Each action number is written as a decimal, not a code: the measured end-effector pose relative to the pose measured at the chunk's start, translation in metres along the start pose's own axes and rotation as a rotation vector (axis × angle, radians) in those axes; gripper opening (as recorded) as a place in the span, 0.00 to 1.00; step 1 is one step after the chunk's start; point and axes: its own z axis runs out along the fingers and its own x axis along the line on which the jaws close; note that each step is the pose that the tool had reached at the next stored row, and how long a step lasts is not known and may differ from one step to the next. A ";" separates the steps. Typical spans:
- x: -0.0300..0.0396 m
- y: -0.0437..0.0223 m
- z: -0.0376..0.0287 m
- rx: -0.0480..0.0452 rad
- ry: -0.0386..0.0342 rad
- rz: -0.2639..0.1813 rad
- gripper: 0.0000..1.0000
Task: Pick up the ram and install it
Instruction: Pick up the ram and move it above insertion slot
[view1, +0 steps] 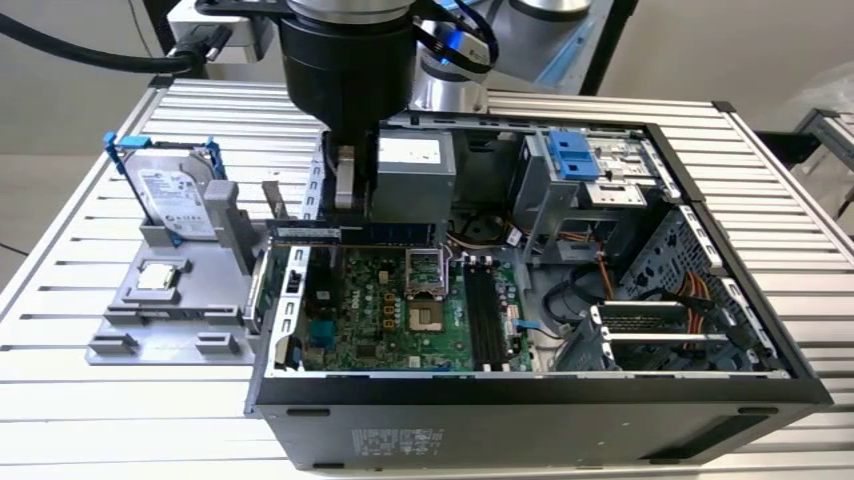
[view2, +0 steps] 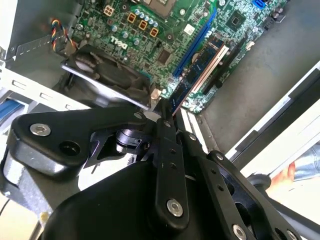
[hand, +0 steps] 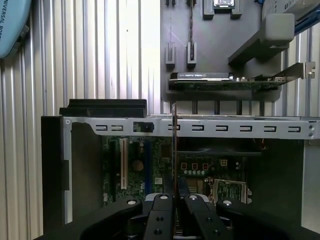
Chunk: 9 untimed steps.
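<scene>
My gripper hangs over the back left part of the open computer case and is shut on the ram. The ram is a long thin stick held level by its middle, high above the green motherboard. In the second wrist view the ram juts out from between the fingers, over the motherboard and near a blue slot. The first wrist view shows the ram edge-on, crossing the case's metal rail, with the gripper closed around it.
Left of the case a grey fixture holds a silver hard drive in a blue frame and a small square processor chip. Black memory slots run along the motherboard. A power supply and drive cage fill the case's back.
</scene>
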 end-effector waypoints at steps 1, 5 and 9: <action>0.0000 -0.0011 -0.0001 -0.0001 0.0001 0.000 0.00; -0.0002 -0.0056 -0.0001 0.0000 0.0000 0.000 0.00; -0.0002 -0.0093 -0.0002 0.0000 0.0000 0.000 0.00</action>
